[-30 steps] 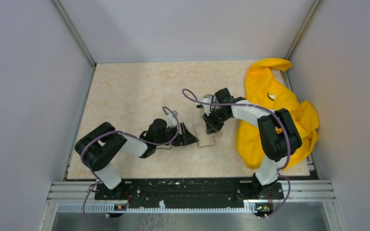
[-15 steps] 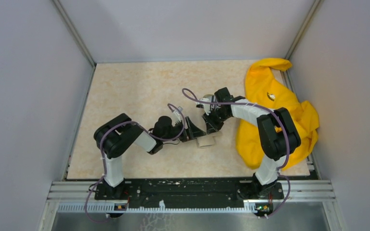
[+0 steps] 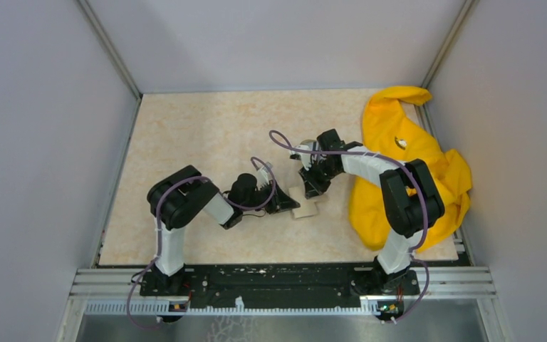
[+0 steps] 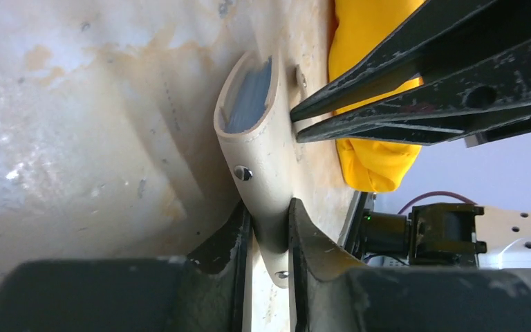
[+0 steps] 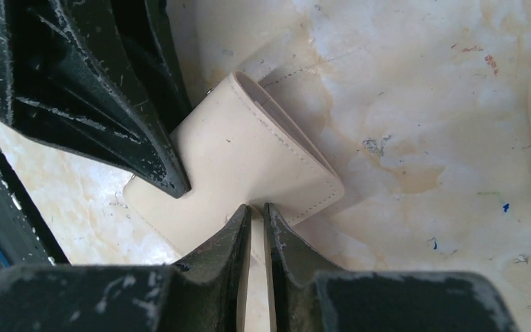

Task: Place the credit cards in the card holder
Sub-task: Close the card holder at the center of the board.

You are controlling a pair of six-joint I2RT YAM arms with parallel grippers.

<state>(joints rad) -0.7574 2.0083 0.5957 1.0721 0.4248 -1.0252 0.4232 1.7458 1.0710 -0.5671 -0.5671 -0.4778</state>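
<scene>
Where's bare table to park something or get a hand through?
Free: the far-left stretch of table, from the back edge down to the left arm; also the near strip between the card holder and the base rail. Crowded: centre, where left gripper and right gripper both pinch the holder; the yellow cloth covers the right side.

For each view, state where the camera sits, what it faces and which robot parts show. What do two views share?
Top: above and behind, looking down at table, left arm, right arm, yellow cloth.
Left wrist: low, looking along its jaws, clamped on the card holder.
Right wrist: looks down past its jaws at the card holder.
Shared: each wrist view shows the other's jaws.
</scene>
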